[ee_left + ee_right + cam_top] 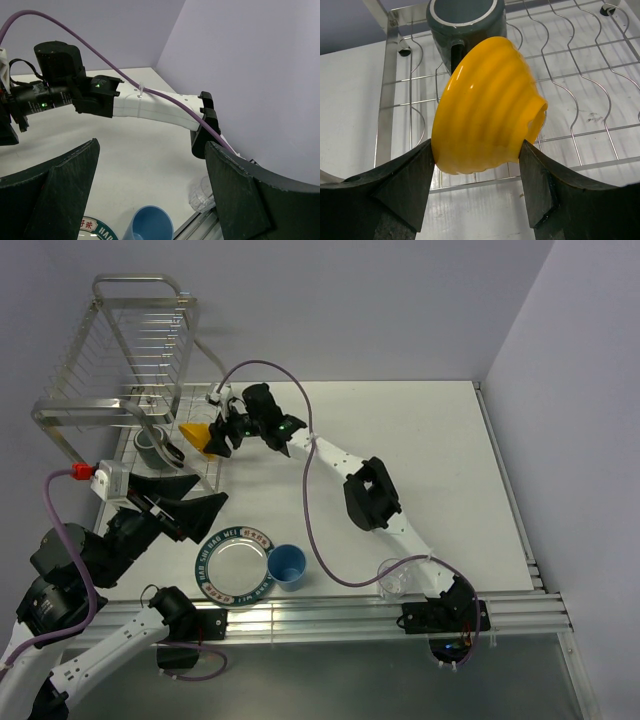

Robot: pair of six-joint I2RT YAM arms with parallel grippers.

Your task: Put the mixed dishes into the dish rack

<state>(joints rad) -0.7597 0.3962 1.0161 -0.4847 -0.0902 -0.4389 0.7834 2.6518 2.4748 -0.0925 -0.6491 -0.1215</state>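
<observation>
Near edge of the table (430, 460), below the left fingers:
- small clear glass (393, 580), count 1, upright, close to the right-hand finger in the left wrist view.
- light blue cup (287, 565), count 1, mouth up, under the gap between the two fingers.
- silver plate (235, 565) with green lettered rim, count 1, lying flat just beside the cup, on the left-hand finger's side.

None of these three is loaded.

Left gripper (152, 150): fingers spread wide with nothing between them. Judgement: it is parked over the waiting pieces, best lined up on the cup, while the other arm works.

Further out, the right gripper (475, 150) has its fingers clenched on the orange-yellow bowl (490, 100), count 1. The pads (415, 170) press the rim on one side and the ribbed outer wall near the foot on the other. The bowl is tipped on edge, with its foot toward the right-hand finger and its rim toward the left-hand one. Judgement: it is held edge-on so it can slip between the wavy wire dividers instead of lying flat. Whether it touches the wire, I cannot tell.

Just past the fingertips is the dark green-grey mug (465, 25), count 1. It sits on the lower tier with its handle toward the bowl. It is near the bowl; contact cannot be told.

Farthest is the dish rack (130, 360), count 1, in chrome wire with two tiers.

Tally: 5 dishes. 1 racked, 1 in grasp over the lower tier, 3 on the table.
</observation>
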